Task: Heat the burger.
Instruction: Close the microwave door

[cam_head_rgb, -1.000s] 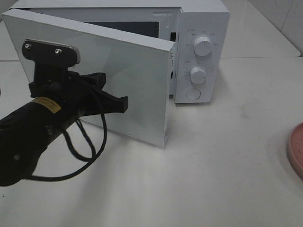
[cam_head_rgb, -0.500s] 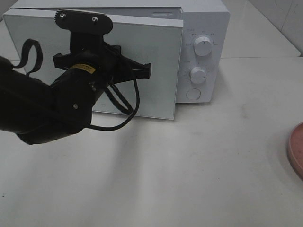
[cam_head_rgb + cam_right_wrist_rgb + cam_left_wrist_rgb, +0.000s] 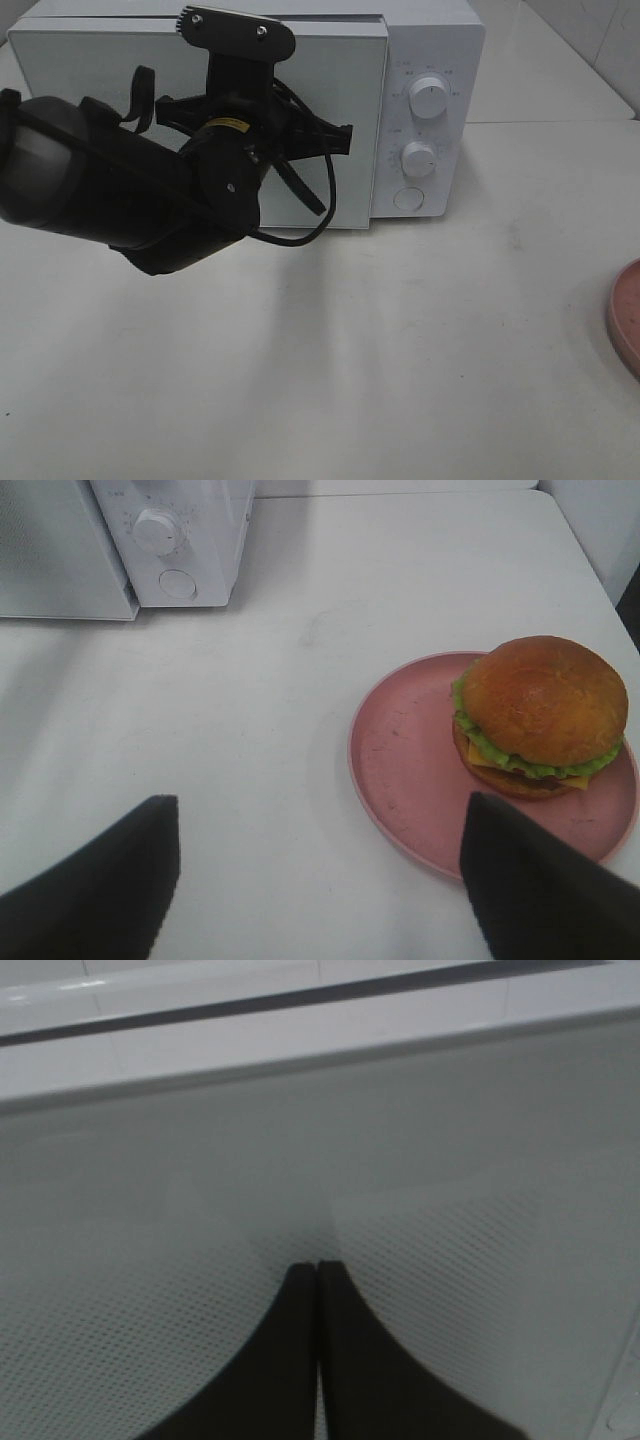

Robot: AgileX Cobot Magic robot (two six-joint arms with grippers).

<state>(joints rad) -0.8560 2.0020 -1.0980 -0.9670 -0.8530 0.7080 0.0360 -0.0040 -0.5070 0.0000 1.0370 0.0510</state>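
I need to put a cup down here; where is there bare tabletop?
Bare tabletop runs wide between the microwave and the pink plate. Crowded: the left tool against the door; the burger fills the plate's far side.

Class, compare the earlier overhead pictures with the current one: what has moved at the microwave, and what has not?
The microwave door swung from partly open to almost shut against the microwave, pushed by the left claw, whose closed tips press on it. Nothing was picked up or released. The knobs and the pink plate at the table edge stayed as they were.
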